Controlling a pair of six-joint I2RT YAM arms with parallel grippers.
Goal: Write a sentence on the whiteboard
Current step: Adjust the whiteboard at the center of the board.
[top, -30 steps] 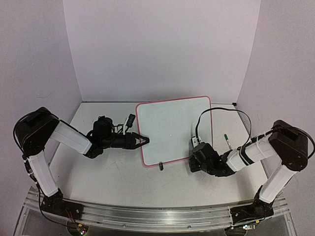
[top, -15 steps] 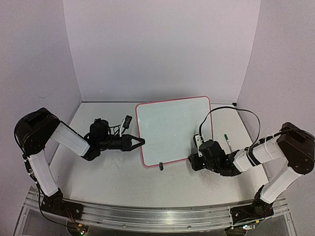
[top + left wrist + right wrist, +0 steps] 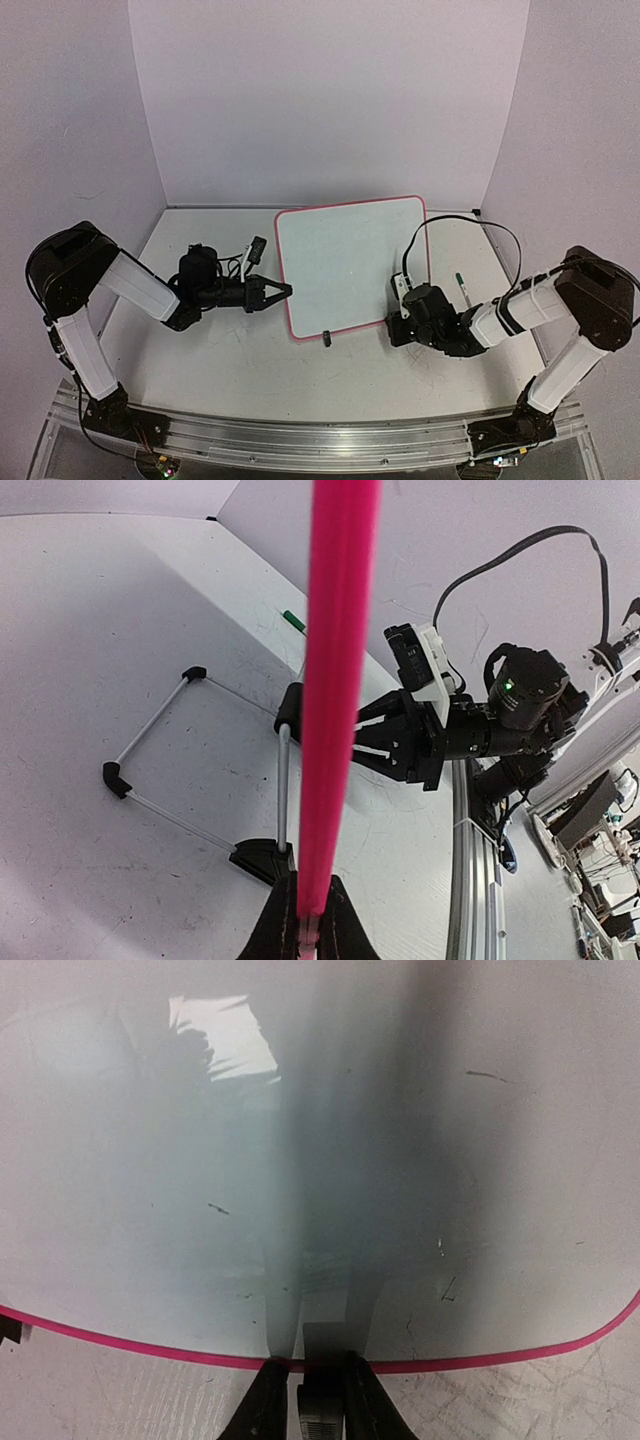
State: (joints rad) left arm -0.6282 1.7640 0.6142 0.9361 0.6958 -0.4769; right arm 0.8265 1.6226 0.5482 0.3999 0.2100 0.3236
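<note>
The whiteboard [image 3: 350,265] with its pink-red frame stands tilted mid-table; its face [image 3: 300,1160] is blank and no sentence shows on it. My left gripper [image 3: 288,290] is shut on the board's left frame edge [image 3: 335,680], with the fingers pinching the pink strip at the bottom of the left wrist view [image 3: 305,925]. My right gripper [image 3: 392,322] is at the board's lower right edge and is closed around a black clip [image 3: 325,1410] just under the pink frame. The wire stand [image 3: 160,720] shows behind the board.
A green marker [image 3: 460,285] lies on the table right of the board, beyond my right gripper; it also shows in the left wrist view [image 3: 293,620]. A second black clip [image 3: 327,338] sits at the board's lower left corner. A black cable loops above the right wrist.
The board has shifted slightly left. My left gripper drew back left with its edge, and my right gripper stayed at the board's lower right edge.
</note>
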